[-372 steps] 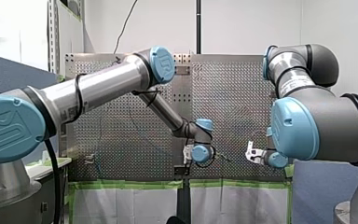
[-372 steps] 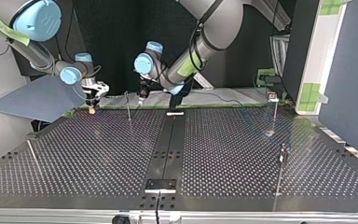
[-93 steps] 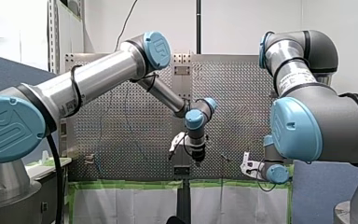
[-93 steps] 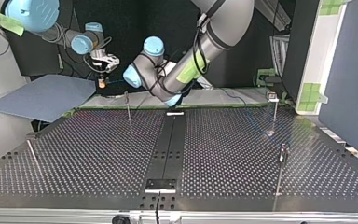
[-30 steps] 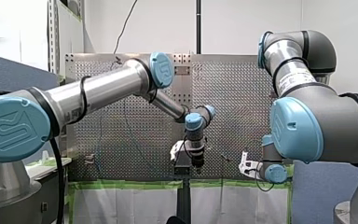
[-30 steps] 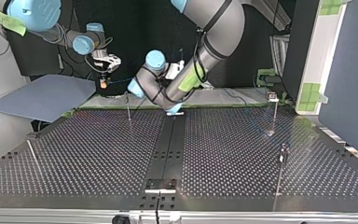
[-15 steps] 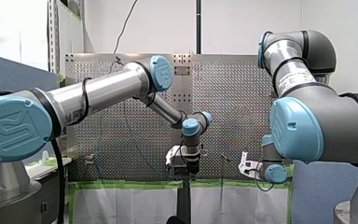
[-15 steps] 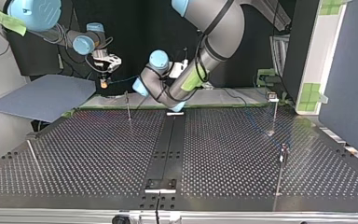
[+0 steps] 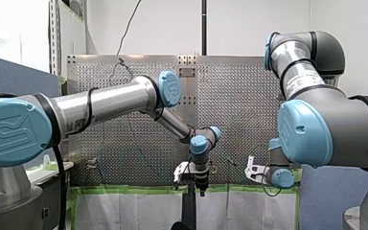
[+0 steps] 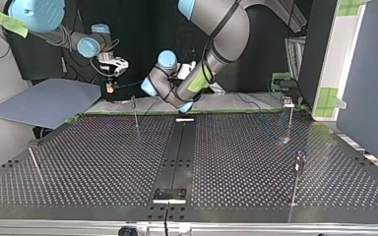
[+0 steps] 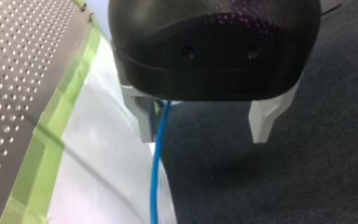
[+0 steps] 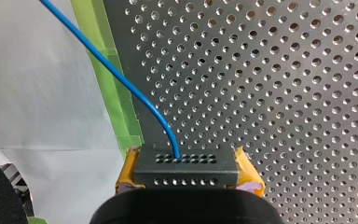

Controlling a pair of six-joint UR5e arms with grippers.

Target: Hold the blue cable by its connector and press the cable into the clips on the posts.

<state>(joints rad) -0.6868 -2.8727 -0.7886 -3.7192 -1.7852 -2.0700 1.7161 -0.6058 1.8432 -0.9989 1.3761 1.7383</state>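
In the right wrist view my right gripper [image 12: 186, 175] has its yellow pads shut on a dark grey connector [image 12: 186, 167]. The blue cable [image 12: 121, 79] leaves the connector and curves away in front of the upright perforated plate [image 12: 284, 84]. In the top view that gripper [image 10: 110, 87] hangs above the plate's far edge at the left. My left gripper [image 11: 205, 128] stands open, and the cable [image 11: 156, 177] runs just inside one grey finger [image 11: 142, 119], hanging down past it. In the front view it [image 9: 201, 190] points down near the middle. A thin post [image 10: 135, 112] stands between the two grippers.
Two more posts [image 10: 290, 118] [image 10: 297, 179] stand at the top view's right, and a leaning one [image 10: 34, 164] at its left. A blue-grey panel [image 10: 44, 101] lies beyond the plate's left corner. Green tape [image 12: 116, 107] edges the perforated plate.
My left gripper has dropped lower in the front view and its wrist has turned. My right arm has moved sideways and a little lower.
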